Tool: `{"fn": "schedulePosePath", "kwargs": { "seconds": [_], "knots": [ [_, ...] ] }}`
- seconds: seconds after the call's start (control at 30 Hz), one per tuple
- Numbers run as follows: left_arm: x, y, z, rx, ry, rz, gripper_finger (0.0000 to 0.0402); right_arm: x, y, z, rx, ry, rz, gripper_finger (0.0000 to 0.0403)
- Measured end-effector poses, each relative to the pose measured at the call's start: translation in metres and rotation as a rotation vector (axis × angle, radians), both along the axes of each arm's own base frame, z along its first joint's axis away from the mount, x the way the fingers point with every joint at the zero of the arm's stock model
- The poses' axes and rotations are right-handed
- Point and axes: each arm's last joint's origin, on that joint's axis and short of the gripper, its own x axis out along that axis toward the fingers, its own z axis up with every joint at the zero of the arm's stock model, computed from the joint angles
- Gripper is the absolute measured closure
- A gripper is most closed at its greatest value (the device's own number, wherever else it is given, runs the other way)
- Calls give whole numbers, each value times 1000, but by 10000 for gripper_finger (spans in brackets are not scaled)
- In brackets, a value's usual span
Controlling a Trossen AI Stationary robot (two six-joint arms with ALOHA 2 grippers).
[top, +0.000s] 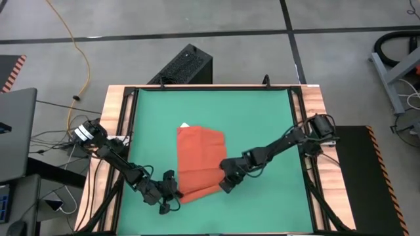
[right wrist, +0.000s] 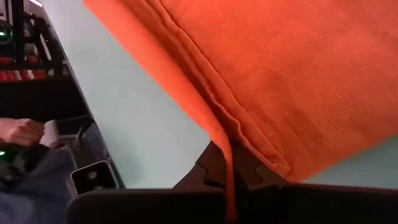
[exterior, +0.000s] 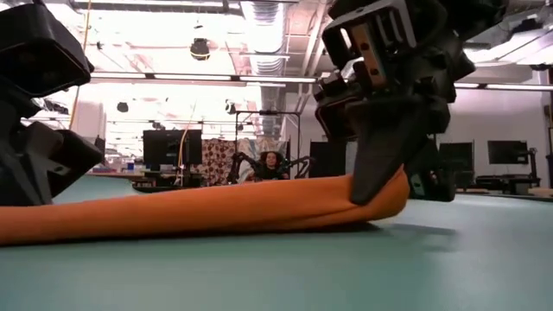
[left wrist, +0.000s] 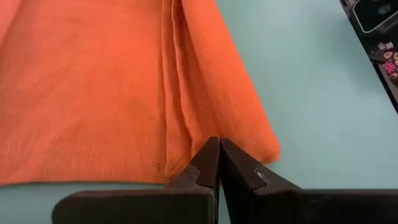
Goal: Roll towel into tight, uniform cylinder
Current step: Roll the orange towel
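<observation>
The orange-red towel (top: pixel 200 157) lies on the green mat (top: pixel 262 118), its white tag (top: pixel 184 125) at the far edge. Its near end is turned over into a thick fold (top: pixel 197 192). My left gripper (top: pixel 176 191) is shut at the left end of that fold. My right gripper (top: pixel 224 183) is shut on the right end. In the low view the fold's right end (exterior: pixel 380 194) is raised off the mat under my right gripper. The fold sinks toward the mat on the left. My left gripper has its shut fingertips (left wrist: pixel 219 149) on the towel's doubled edge (left wrist: pixel 186 134) near the left near corner. It comes slanting down from the table's left. The fingertips cover the seam, so how many layers are pinched cannot be told. My right gripper pinches the towel's hemmed edge (right wrist: pixel 222 140) between its two fingers at the fold's right end. A strip of cloth runs back between the fingers (right wrist: pixel 211 165). It comes slanting down from the table's right. This end (exterior: pixel 384 197) hangs lifted off the mat, folded over.
A wooden frame (top: pixel 118 118) with black rails borders the mat. A black box (top: pixel 187 64) stands beyond the far edge. Bare green mat (top: pixel 262 98) lies far and right of the towel. A person sits in the room behind (exterior: pixel 273 164).
</observation>
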Motion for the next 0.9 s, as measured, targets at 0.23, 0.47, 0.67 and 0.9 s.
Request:
{"fn": "schedulePosePath", "kwargs": {
  "seconds": [0.23, 0.47, 0.67, 0.9],
  "knots": [
    [0, 0, 1, -36, 8, 9, 401, 0, -14, -2, 48, 68, -8, 393],
    [-4, -1, 16, -55, -18, -16, 402, -2, -29, -9, 50, 162, -33, 392],
    [-4, -10, 33, 101, -127, -19, 402, -1, -33, -9, 54, 157, -28, 392],
    [16, -38, 48, 526, -121, -191, 402, 0, -34, -9, 17, 128, -11, 392]
  ]
}}
